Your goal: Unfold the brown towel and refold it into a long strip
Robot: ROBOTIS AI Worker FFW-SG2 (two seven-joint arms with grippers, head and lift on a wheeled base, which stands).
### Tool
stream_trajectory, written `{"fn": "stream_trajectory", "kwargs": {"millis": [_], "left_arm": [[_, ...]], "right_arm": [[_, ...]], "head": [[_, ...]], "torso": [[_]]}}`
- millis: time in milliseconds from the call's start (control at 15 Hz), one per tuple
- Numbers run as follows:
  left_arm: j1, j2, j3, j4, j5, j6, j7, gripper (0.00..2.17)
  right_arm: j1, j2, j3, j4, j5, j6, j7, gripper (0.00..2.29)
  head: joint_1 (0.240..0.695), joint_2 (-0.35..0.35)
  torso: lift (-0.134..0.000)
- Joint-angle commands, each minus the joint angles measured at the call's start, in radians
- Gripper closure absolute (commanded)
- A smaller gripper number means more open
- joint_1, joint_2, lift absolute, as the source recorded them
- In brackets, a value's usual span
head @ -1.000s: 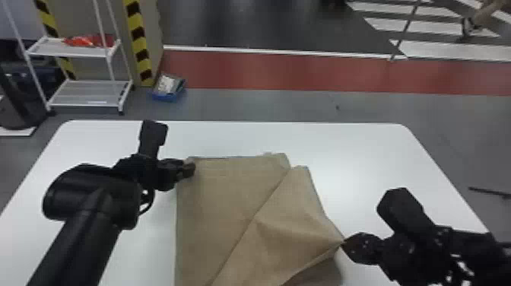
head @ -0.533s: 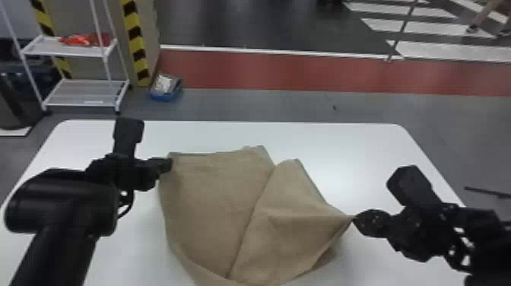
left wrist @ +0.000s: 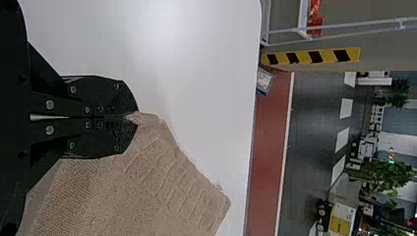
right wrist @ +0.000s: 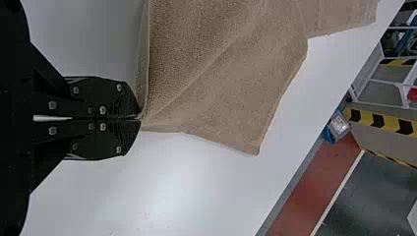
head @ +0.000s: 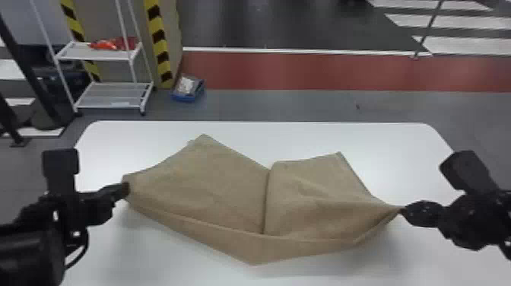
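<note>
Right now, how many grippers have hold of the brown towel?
2. In the head view, the left gripper pinches the brown towel at its left end, and the right gripper pinches it at its right end.

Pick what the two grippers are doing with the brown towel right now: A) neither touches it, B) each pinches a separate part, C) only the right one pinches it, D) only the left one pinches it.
B: the left gripper and right gripper each pinch the towel.
</note>
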Motion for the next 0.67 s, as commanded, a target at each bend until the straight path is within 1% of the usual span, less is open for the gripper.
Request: {"fn": "stream_trajectory", "kwargs": {"millis": [0, 67, 133, 200, 267, 333, 467, 600], "left_arm": [[0.110, -0.001, 0.028, -0.089, 0.033, 0.001, 0.033, 2.15], [0.147, -0.002, 0.030, -0.111, 0.047, 0.001, 0.055, 2.15], [0.172, -0.005, 0.030, -0.132, 0.059, 0.001, 0.064, 2.08], [0.195, -0.008, 0.031, -0.149, 0.077, -0.005, 0.065, 1.52], [0.215, -0.008, 0.031, -0.169, 0.094, -0.014, 0.064, 0.48], [0.227, -0.007, 0.030, -0.190, 0.096, -0.014, 0.062, 0.00], [0.256, -0.002, 0.047, -0.252, 0.096, -0.008, 0.059, 0.00], [0.296, 0.002, 0.073, -0.313, 0.077, -0.005, 0.052, 0.03]], "right_arm": [[0.010, 0.004, -0.049, 0.012, 0.018, 0.022, 0.026, 2.06], [0.019, 0.007, -0.073, 0.018, 0.023, 0.022, 0.035, 2.06], [0.027, 0.008, -0.093, 0.023, 0.023, 0.022, 0.035, 2.06], [0.034, 0.011, -0.109, 0.029, 0.023, 0.019, 0.038, 2.06], [0.037, 0.011, -0.115, 0.035, 0.023, 0.013, 0.039, 2.06], [0.042, 0.011, -0.116, 0.035, 0.023, 0.009, 0.043, 2.06], [0.048, 0.013, -0.121, 0.035, 0.023, 0.003, 0.043, 2.06], [0.051, 0.017, -0.124, 0.035, 0.023, -0.003, 0.043, 2.06]], "head": [[0.695, -0.028], [0.695, -0.027], [0.695, -0.028], [0.695, -0.041], [0.695, -0.051], [0.695, -0.064], [0.695, -0.085], [0.695, -0.083]], "torso": [[-0.103], [-0.103], [-0.103], [-0.103], [-0.103], [-0.103], [-0.103], [-0.103]]}}
